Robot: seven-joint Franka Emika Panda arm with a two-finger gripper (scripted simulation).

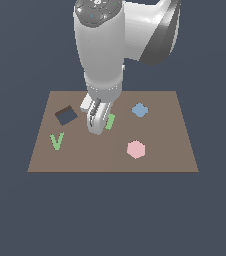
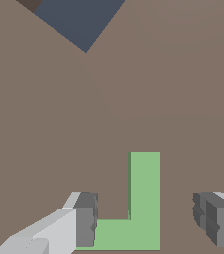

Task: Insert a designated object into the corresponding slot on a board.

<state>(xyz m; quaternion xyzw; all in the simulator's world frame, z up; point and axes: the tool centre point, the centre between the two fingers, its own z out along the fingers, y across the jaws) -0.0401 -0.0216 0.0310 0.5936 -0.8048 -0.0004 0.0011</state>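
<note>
Grasp step, I'd say: arm's gripper [image 2: 146,223] hung wide-open astride the flat green L-shaped block [image 2: 143,198] mid-board [image 1: 175,150], w/ dark square slot [image 1: 66,115] further left; next needed fingers closing.

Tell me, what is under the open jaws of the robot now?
In the wrist view a green L-shaped piece lies flat on the brown board between the open jaws. One finger covers the end of its short leg.
</note>
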